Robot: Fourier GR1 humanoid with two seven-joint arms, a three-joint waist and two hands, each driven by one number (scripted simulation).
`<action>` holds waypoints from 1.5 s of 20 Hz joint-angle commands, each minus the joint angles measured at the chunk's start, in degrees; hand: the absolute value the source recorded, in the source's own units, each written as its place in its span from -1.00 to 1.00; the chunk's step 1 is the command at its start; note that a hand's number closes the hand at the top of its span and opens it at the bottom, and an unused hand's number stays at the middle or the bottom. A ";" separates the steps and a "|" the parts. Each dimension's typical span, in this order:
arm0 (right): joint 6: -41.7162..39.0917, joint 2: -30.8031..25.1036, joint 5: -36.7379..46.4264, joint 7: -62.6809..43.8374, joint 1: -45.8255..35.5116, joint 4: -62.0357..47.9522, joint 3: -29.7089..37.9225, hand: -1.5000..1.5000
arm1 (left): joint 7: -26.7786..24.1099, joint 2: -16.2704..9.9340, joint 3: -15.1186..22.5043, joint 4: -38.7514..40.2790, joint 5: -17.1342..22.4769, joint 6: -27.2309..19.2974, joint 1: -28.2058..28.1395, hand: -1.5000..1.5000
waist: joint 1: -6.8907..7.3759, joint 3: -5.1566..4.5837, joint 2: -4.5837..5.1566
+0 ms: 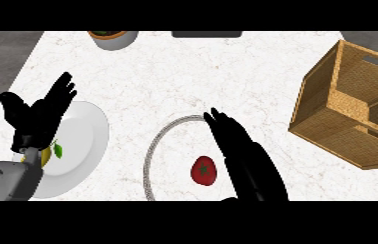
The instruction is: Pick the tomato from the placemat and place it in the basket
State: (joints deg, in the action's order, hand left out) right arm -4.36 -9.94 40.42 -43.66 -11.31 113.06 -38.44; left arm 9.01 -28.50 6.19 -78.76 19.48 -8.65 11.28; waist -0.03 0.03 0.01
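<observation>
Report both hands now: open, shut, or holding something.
Left hand: open, fingers up, resting over the white plate, holding nothing.
Right hand: open, fingers straight, right beside the tomato, not holding it.

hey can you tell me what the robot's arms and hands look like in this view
Both hands are matte black with long, slim fingers and a thumb: the left hand and the right hand. A smooth grey forearm shows behind the left hand. No cables or markings show.

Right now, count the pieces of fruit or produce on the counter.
2: a tomato on the placemat, just left of the right hand; a lemon on the plate, partly hidden by the left hand.
</observation>
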 commanded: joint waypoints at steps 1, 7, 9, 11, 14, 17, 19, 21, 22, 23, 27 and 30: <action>3.94 4.25 -1.55 7.10 -2.95 -9.67 5.14 -1.00 | -0.66 2.74 -0.28 2.17 -2.12 -0.70 1.16 0.00 | 0.21 -0.02 0.12; 5.31 6.52 4.51 8.83 0.84 -19.08 1.02 -1.00 | 2.95 2.75 -1.88 -0.52 -3.77 1.11 1.96 0.00 | 0.17 -0.02 0.00; 2.49 5.21 3.95 7.95 2.62 -16.58 1.13 -1.00 | -1.00 2.83 -2.63 -1.60 -4.27 2.69 -3.72 0.00 | 0.31 -0.02 -0.07; 2.57 6.66 2.40 11.83 -1.66 -25.29 5.22 -1.00 | 2.09 4.99 -1.81 -2.37 -5.00 0.96 -0.67 0.00 | 0.42 -0.01 0.01; -1.01 5.68 3.22 10.58 1.27 -20.74 5.57 -1.00 | 2.05 3.24 -5.73 -2.54 -5.44 3.58 -1.73 0.00 | 0.13 -0.02 -0.06; -0.76 4.98 4.13 14.83 2.33 -20.81 7.48 -1.00 | -1.03 6.24 -6.95 4.58 -7.11 5.55 1.34 0.00 | -0.06 -0.03 0.00; 0.30 6.08 5.85 14.19 5.23 -17.74 4.75 -1.00 | 3.78 6.90 -6.01 -4.92 -7.15 4.05 -2.73 0.00 | 0.09 -0.02 -0.09; -0.34 6.54 5.19 15.96 4.46 -19.70 7.43 -1.00 | 4.64 6.18 -7.81 -5.00 -7.58 5.73 -2.57 0.00 | 0.12 -0.02 -0.06; -0.65 6.22 5.53 16.16 6.68 -17.84 6.24 -1.00 | 1.40 7.99 -8.28 2.40 -8.87 6.09 1.02 0.00 | -0.09 -0.03 -0.02; -0.37 7.42 6.36 17.37 4.21 -22.15 7.09 -1.00 | -0.60 8.45 -8.08 5.41 -10.07 6.81 2.69 0.00 | -0.09 -0.03 0.01; -3.48 5.47 3.66 19.79 7.98 -16.46 6.97 -1.00 | 4.23 8.05 -8.87 -0.38 -10.21 7.13 1.10 0.00 | -0.06 -0.03 -0.04; -2.20 6.37 5.41 19.94 10.65 -14.19 3.98 -1.00 | 5.12 10.39 -8.35 -2.15 -11.48 4.92 1.40 0.00 | -0.13 -0.03 -0.06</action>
State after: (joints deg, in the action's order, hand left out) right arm -5.61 -3.37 45.43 -24.42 -3.43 95.01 -32.80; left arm 13.55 -20.69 -2.63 -80.22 9.85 -2.22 12.23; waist -0.06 0.01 -0.03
